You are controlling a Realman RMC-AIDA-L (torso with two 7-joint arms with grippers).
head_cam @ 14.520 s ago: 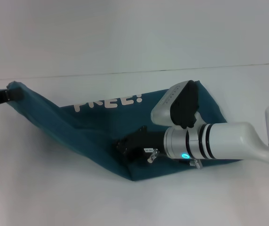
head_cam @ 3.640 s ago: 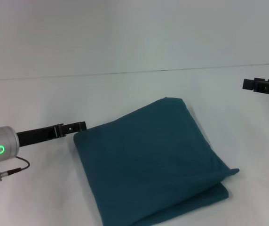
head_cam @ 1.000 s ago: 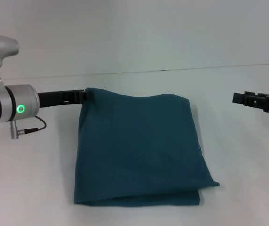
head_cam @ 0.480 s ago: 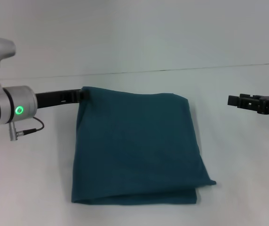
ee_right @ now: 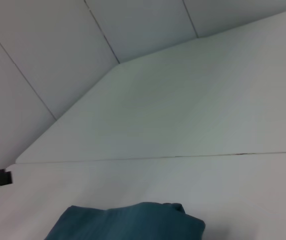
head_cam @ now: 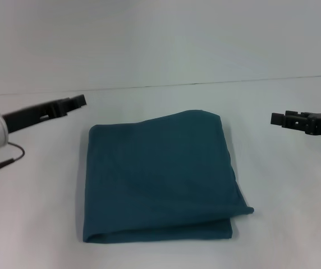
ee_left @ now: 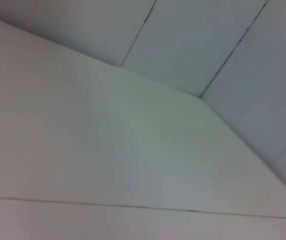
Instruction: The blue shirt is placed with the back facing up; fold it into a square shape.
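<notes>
Blue shirt point(head_cam: 160, 179) seen folded into near-square, lying flat at centre of white table point(head_cam: 289, 202), plain side up, layered edges at 5 o'clock corner. Left gripper point(head_cam: 70, 103) positioned at 10 o'clock of shirt, apart from it, nothing held. Right gripper point(head_cam: 278, 119) parked at 3 o'clock, well apart. Finger opening of either: cannot be told.

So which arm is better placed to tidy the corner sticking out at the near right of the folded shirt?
Probably the right. The right gripper hovers on that side of the blue shirt, while the left gripper sits off its far left corner, diagonally opposite.
</notes>
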